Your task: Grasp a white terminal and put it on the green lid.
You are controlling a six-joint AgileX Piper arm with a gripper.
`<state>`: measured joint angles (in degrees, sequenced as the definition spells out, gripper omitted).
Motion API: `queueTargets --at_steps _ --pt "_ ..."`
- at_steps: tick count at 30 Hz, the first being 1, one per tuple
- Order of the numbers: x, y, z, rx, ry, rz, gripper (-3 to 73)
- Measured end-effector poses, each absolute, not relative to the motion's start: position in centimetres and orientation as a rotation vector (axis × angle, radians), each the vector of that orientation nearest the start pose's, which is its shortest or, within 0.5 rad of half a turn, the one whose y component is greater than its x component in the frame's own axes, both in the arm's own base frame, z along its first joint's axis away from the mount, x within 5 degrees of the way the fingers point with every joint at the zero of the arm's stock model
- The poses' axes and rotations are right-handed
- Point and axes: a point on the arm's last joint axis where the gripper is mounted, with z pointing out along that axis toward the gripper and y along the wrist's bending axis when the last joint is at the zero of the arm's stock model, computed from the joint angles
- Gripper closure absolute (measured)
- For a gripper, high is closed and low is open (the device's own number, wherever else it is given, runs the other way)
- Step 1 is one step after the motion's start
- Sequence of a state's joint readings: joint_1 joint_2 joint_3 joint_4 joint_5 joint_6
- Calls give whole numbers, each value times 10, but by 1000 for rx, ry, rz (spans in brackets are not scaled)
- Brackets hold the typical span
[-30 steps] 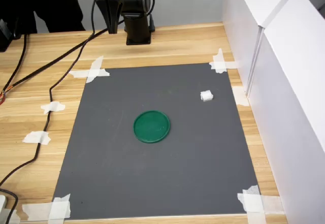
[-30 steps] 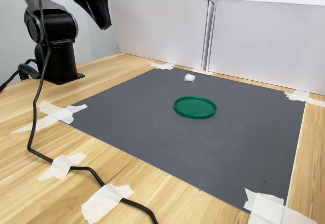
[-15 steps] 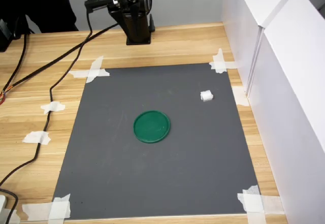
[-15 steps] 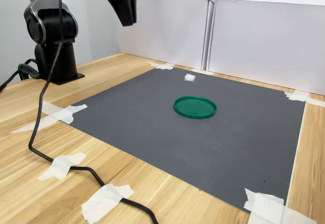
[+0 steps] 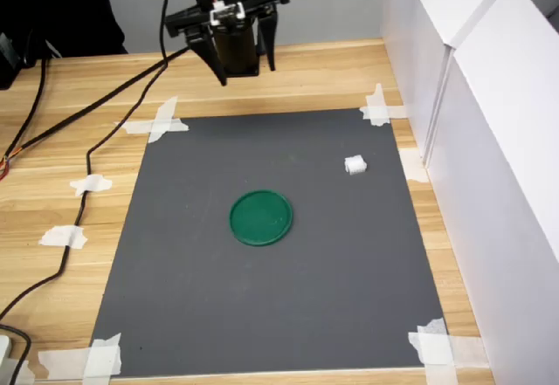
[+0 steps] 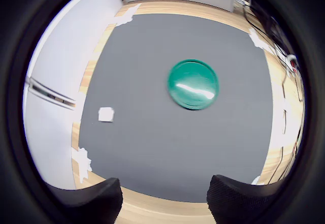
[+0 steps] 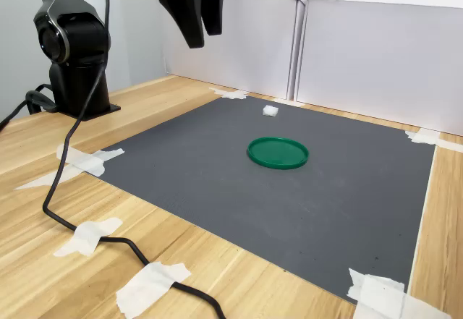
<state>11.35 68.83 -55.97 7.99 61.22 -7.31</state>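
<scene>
The white terminal [image 5: 355, 165] is a tiny white block lying on the grey mat near its far right corner in the first exterior view; it also shows in the second exterior view [image 7: 270, 111] and the wrist view [image 6: 105, 114]. The green lid [image 5: 260, 217] lies flat near the mat's middle [image 7: 278, 152] [image 6: 193, 84], with nothing on it. My gripper [image 5: 247, 71] hangs high above the mat's far edge [image 7: 205, 39], well away from both. It is open, and the wrist view shows nothing in the gap [image 6: 165, 201] between its fingers.
The grey mat [image 5: 218, 315] is taped at its corners to a wooden table. White panels [image 5: 489, 140] wall in the first exterior view's right. The arm's black base [image 7: 72, 58] stands at the back, and a black cable [image 5: 79, 184] trails along the first exterior view's left.
The gripper has swung from the back left toward the mat's far edge, moving right in both exterior views. Terminal and lid have not moved.
</scene>
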Motion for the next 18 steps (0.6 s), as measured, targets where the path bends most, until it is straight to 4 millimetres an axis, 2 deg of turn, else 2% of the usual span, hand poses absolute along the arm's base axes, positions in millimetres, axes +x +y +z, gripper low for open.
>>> queueTargets --at_steps 3,7,11,18 --pt "214 79 296 -469 2744 240 -18" --pt "227 106 278 -443 2755 286 -20" --pt "241 126 257 -398 2779 311 -20" --pt "246 163 226 -500 2816 320 -15"
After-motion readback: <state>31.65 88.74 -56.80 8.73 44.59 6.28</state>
